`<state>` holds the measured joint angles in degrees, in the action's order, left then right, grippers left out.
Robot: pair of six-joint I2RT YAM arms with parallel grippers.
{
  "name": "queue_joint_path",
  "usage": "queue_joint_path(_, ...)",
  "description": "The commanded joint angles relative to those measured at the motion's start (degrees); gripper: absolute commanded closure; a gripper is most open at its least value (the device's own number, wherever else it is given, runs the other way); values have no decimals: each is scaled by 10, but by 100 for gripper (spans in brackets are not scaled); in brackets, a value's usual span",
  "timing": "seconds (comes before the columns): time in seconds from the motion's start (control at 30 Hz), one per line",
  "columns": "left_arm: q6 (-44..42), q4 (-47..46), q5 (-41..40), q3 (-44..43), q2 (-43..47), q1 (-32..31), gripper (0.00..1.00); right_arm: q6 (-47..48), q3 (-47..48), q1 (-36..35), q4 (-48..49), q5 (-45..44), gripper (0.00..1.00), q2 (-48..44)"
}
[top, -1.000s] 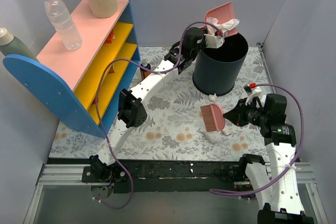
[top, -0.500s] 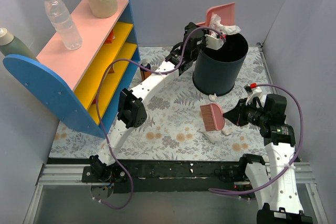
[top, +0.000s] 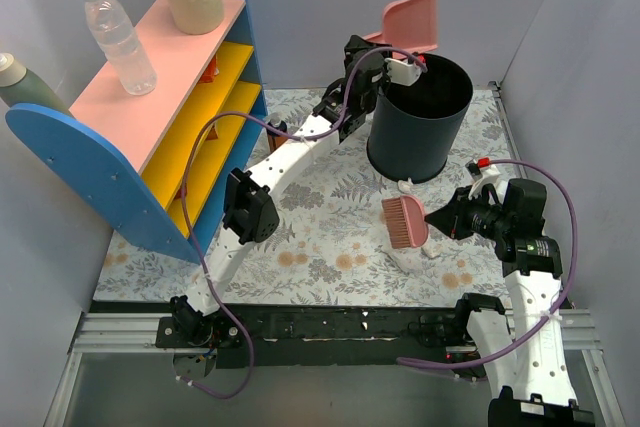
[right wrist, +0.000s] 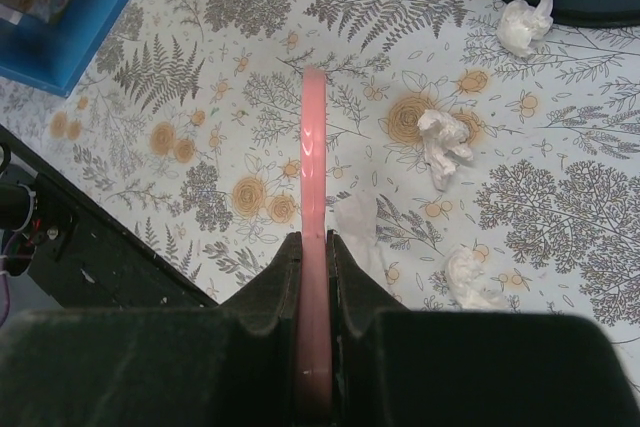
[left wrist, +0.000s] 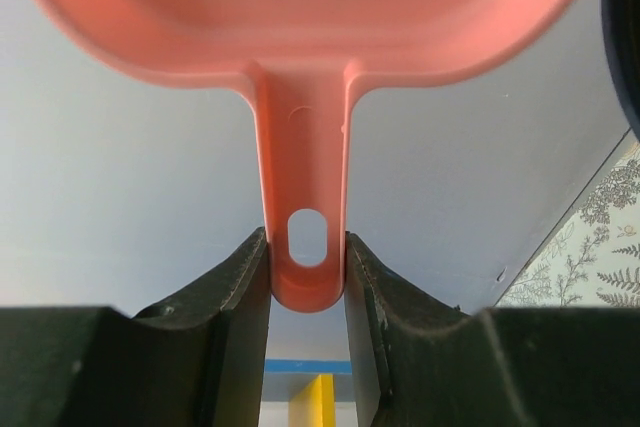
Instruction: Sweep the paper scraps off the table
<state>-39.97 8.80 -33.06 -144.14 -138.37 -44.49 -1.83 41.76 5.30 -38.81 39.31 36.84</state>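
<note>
**Left arm.** My left pincer is closed tight on the handle of the flat pink plastic dustpan. It holds the pan tipped steeply above the round black bin. I judge this tilt is meant to let any load slide into the bin. No paper shows on the pan.

**Right arm.** My right pincer is clamped on the pink hand brush. It holds the brush over the fern-and-flower printed table, probably in wait for another sweep.

**Task objects.** Several crumpled white paper scraps lie on the cloth, between the brush and the bin's foot. The task is therefore unfinished.
</note>
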Motion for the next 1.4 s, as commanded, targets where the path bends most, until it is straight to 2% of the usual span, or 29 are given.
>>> queue_joint_path(0.0, -9, -40, -2, 53, 72, 5, 100, -11, 1, 4, 29, 19, 99, -2)
queue_joint_path(0.03, -16, -54, -9, 65, 77, 4, 100, -12, 1, 4, 29, 18, 99, -3)
queue_joint_path(0.07, 34, -29, 4, 7, 65, 0, 100, -11, 2, 4, 29, 17, 99, -3)
queue_joint_path(0.1, 53, -2, 11, -17, 57, 2, 100, -11, 0, 5, 29, 16, 99, -4)
queue_joint_path(0.17, 32, -31, -23, 14, 59, 5, 100, -13, -3, 7, 30, 18, 99, -5)
queue_joint_path(0.27, 49, -50, -6, -6, 64, 0, 100, -13, -1, 12, 26, 17, 99, -5)
queue_joint_path(0.33, 40, -71, -12, 16, 73, 1, 100, -13, 0, 14, 27, 19, 99, -5)
queue_joint_path(0.5, 97, -43, -24, 12, 104, 2, 100, -13, 4, 13, 30, 19, 99, 0)
queue_joint_path(0.6, 160, 19, -36, 26, 153, 2, 100, -16, 14, 13, 30, 24, 99, 10)
queue_joint_path(0.7, 245, 122, -33, 70, 225, 3, 100, -18, 27, 13, 34, 32, 99, 24)
queue_joint_path(0.73, 266, 186, -30, 98, 245, 5, 100, -20, 29, 13, 40, 34, 99, 33)
queue_joint_path(0.77, 317, 220, -22, 108, 277, 7, 100, -25, 34, 13, 44, 36, 99, 38)
queue_joint_path(0.8, 342, 261, -9, 113, 292, 9, 100, -27, 36, 14, 48, 38, 99, 43)
queue_joint_path(0.83, 374, 346, 5, 117, 304, 11, 100, -30, 38, 14, 56, 39, 99, 53)
queue_joint_path(0.87, 431, 380, 26, 127, 327, 17, 100, -33, 40, 14, 60, 41, 99, 60)
queue_joint_path(0.93, 479, 479, 55, 147, 348, 19, 100, -38, 49, 13, 66, 47, 99, 79)
queue_joint_path(1.07, 563, 592, 145, 220, 400, 21, 100, -36, 67, 8, 81, 45, 99, 111)
queue_joint_path(1.1, 574, 611, 203, 238, 422, 20, 100, -34, 70, 7, 83, 39, 99, 115)
queue_joint_path(1.17, 568, 652, 263, 289, 448, 20, 100, -26, 78, 3, 89, 30, 99, 122)
queue_joint_path(1.2, 560, 667, 345, 344, 472, 21, 100, -21, 83, 2, 88, 26, 99, 121)
queue_joint_path(1.37, 481, 690, 422, 507, 494, 20, 100, -6, 117, 1, 99, -11, 99, 118)
